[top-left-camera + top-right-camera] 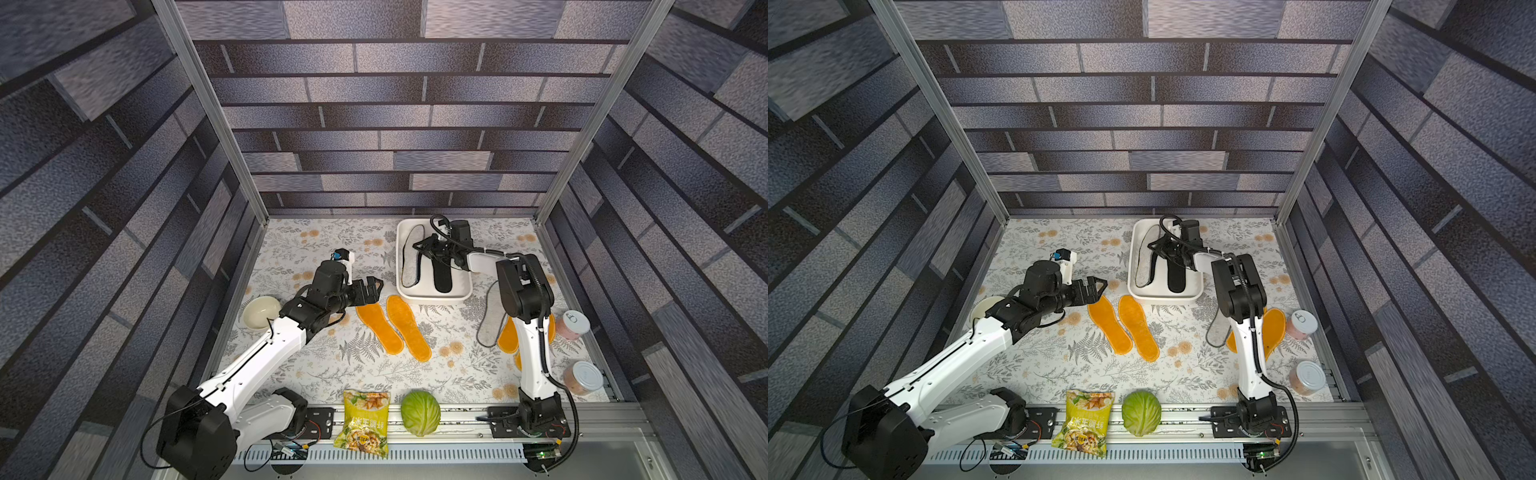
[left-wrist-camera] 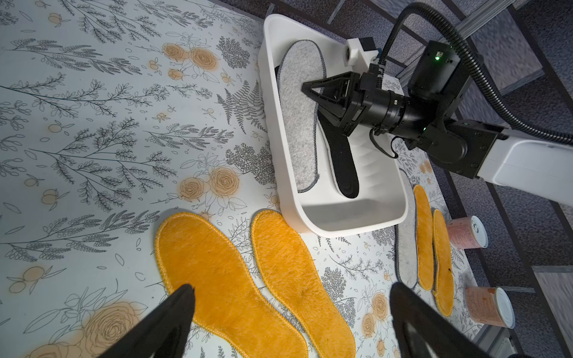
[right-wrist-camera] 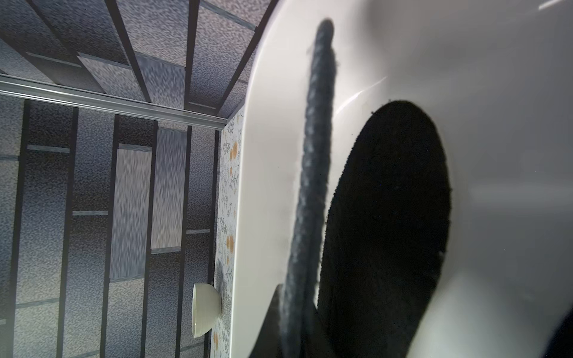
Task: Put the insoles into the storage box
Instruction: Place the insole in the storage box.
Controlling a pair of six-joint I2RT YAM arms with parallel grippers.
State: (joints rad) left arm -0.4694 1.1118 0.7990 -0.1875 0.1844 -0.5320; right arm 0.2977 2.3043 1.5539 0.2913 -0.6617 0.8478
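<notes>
The white storage box (image 1: pixel 432 297) stands at the back of the table. In it a light grey insole (image 2: pixel 300 124) leans on its side against one wall, beside a black insole (image 1: pixel 443 279). My right gripper (image 1: pixel 419 247) reaches into the box and is shut on the grey insole's dark edge (image 3: pixel 313 155). Two fuzzy orange insoles (image 1: pixel 380 328) (image 1: pixel 409 328) lie side by side in front of the box. My left gripper (image 2: pixel 293 293) hovers open by their far ends, holding nothing. Another grey insole (image 2: pixel 406 248) and two more orange ones (image 2: pixel 423 238) (image 2: pixel 443 263) lie by the right arm.
A cream bowl (image 1: pixel 261 311) sits at the table's left edge behind the left arm. Two pink cans (image 1: pixel 575 324) (image 1: pixel 584 376) stand along the right edge. A snack bag (image 1: pixel 365 424) and a green cabbage (image 1: pixel 420 413) rest on the front rail.
</notes>
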